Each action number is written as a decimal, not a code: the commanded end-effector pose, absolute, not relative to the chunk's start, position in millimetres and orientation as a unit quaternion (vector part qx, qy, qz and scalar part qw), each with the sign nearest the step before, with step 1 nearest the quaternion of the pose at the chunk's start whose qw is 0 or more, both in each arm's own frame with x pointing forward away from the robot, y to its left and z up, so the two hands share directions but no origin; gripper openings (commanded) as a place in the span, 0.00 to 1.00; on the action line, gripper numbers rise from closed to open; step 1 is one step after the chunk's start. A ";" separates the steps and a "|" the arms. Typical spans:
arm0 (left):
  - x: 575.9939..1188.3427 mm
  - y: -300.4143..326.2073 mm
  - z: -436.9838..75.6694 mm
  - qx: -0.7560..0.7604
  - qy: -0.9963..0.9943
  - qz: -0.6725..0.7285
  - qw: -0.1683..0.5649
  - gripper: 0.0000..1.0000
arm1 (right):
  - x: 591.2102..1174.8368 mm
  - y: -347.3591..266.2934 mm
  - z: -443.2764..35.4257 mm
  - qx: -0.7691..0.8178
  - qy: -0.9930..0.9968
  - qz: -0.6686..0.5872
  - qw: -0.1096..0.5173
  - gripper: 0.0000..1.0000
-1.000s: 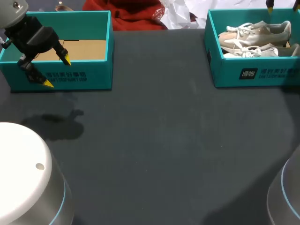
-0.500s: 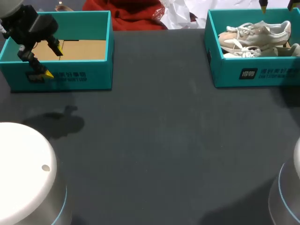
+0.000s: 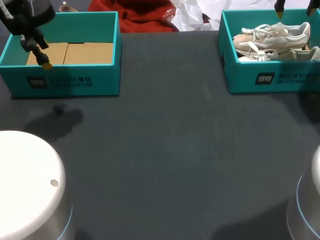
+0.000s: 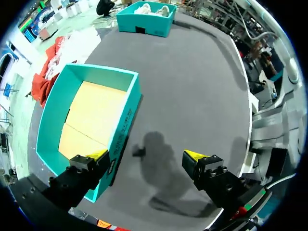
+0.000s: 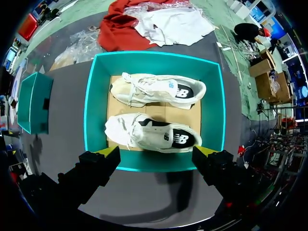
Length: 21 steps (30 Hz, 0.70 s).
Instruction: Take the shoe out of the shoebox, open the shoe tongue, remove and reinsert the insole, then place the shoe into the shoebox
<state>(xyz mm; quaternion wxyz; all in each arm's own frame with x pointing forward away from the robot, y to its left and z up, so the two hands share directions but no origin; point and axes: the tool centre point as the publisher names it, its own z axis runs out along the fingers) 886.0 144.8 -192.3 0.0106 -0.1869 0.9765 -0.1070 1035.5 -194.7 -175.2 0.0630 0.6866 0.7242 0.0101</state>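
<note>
Now the right gripper (image 5: 156, 151) hangs spread above the shoebox (image 5: 92, 101) holding white sneakers (image 5: 154, 134); the left gripper (image 4: 147, 155), also spread, is well apart from it.

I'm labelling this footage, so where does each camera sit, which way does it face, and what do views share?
Head view: above and behind, looking down on the table; left arm and right arm in the near corners, left gripper above the empty shoebox's edge.
Left wrist view: looking down on that box and the table beside it; its open fingers show.
Right wrist view: straight down on two shoes in the other shoebox; right gripper open.
Shared: all three show both boxes.
</note>
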 end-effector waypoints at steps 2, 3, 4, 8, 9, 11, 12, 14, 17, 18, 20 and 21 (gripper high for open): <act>902.5 153.2 -190.3 -0.476 0.878 -0.053 0.010 1.00 | 1020.5 -192.1 -172.5 0.687 0.723 0.016 0.067 1.00; 905.7 156.0 -190.1 -0.489 0.871 -0.049 0.014 1.00 | 1019.0 -191.6 -172.3 0.687 0.724 0.018 0.067 1.00; 909.1 158.7 -189.9 -0.502 0.864 -0.048 0.015 1.00 | 1017.9 -191.1 -172.2 0.686 0.724 0.019 0.066 1.00; 917.9 169.2 -188.2 -0.546 0.837 -0.038 0.022 1.00 | 1013.6 -189.5 -171.5 0.683 0.727 0.021 0.066 1.00; 919.3 171.7 -188.0 -0.556 0.830 -0.034 0.028 1.00 | 1012.4 -189.3 -171.2 0.682 0.728 0.022 0.066 1.00; 921.7 177.5 -187.4 -0.576 0.816 -0.031 0.030 1.00 | 1010.2 -189.2 -171.0 0.681 0.729 0.023 0.066 1.00; 923.0 180.3 -187.2 -0.585 0.810 -0.026 0.035 1.00 | 1009.5 -189.2 -170.9 0.680 0.730 0.026 0.067 1.00; 925.4 184.8 -186.9 -0.597 0.802 -0.023 0.033 1.00 | 1009.3 -189.5 -171.1 0.678 0.731 0.028 0.068 1.00; 930.8 194.8 -185.8 -0.624 0.780 -0.013 0.042 1.00 | 1008.6 -189.8 -171.1 0.673 0.736 0.032 0.069 1.00; 932.6 198.4 -185.4 -0.632 0.774 -0.009 0.046 1.00 | 1008.6 -189.8 -171.1 0.673 0.736 0.032 0.069 1.00; 936.4 206.0 -185.0 -0.647 0.761 -0.005 0.047 1.00 | 1008.6 -189.8 -171.1 0.673 0.736 0.032 0.069 1.00; 938.1 209.6 -184.9 -0.653 0.755 -0.001 0.049 1.00 | 1008.6 -189.8 -171.1 0.673 0.736 0.032 0.069 1.00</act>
